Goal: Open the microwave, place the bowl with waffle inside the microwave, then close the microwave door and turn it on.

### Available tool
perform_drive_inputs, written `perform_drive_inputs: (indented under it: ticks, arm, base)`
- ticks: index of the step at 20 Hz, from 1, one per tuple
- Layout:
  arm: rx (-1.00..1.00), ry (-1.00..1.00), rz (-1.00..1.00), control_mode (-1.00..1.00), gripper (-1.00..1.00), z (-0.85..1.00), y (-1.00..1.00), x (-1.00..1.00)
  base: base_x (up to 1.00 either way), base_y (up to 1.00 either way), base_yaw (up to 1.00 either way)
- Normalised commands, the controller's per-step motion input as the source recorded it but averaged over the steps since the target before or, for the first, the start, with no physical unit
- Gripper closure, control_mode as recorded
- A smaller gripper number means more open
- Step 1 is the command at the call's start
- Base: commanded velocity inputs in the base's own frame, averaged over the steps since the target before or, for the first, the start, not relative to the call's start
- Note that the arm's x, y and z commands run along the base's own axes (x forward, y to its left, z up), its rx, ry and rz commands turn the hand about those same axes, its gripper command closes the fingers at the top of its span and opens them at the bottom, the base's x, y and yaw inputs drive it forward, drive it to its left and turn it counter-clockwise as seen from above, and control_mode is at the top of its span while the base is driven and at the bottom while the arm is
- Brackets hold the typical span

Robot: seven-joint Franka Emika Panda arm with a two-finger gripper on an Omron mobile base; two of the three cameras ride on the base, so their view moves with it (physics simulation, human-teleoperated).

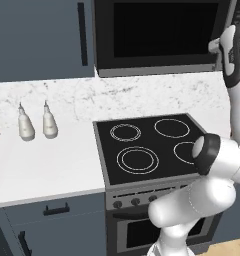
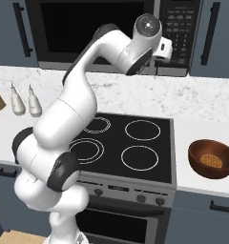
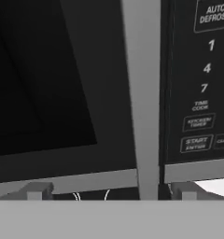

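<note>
Black glass microwave door (image 3: 53, 84) shut, hand right up against it.

White arm raised to the right edge of the microwave (image 1: 162, 35), gripper (image 3: 109, 191) just in front of the silver handle strip (image 3: 142, 93) between the door and the keypad (image 3: 202, 79). Jaws spread wide, one fingertip (image 3: 37, 190) low on the door side, the other under the keypad, nothing between them but the strip. Can't tell if touching it yet. Reddish-brown bowl (image 2: 213, 158) with the waffle (image 2: 212, 160) inside sitting on the white desk (image 2: 202, 131) just right of the black cooktop (image 2: 130, 143), well below the hand. Two white bottles (image 1: 37, 122) standing side by side on the desk left of the cooktop.
</note>
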Motion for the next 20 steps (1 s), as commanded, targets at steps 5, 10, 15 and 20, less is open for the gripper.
perform_drive_inputs:
  ticks: [5, 10, 15, 20]
  arm:
    - [0.0, -0.1, -0.01, -1.0, -1.0, 0.0, -0.27, 0.36]
    - [0.0, -0.07, -0.01, -1.0, -1.0, 0.0, -0.12, 0.44]
    - [0.0, 0.0, 0.0, -1.0, -1.0, 0.0, -0.25, 0.5]
    - [0.0, -0.04, 0.0, -1.0, -1.0, -0.15, -0.14, 0.53]
  base:
    - [0.0, 0.0, 0.0]
    - [0.0, 0.0, 0.0]
    - [0.0, 0.0, 0.0]
    - [0.0, 0.0, 0.0]
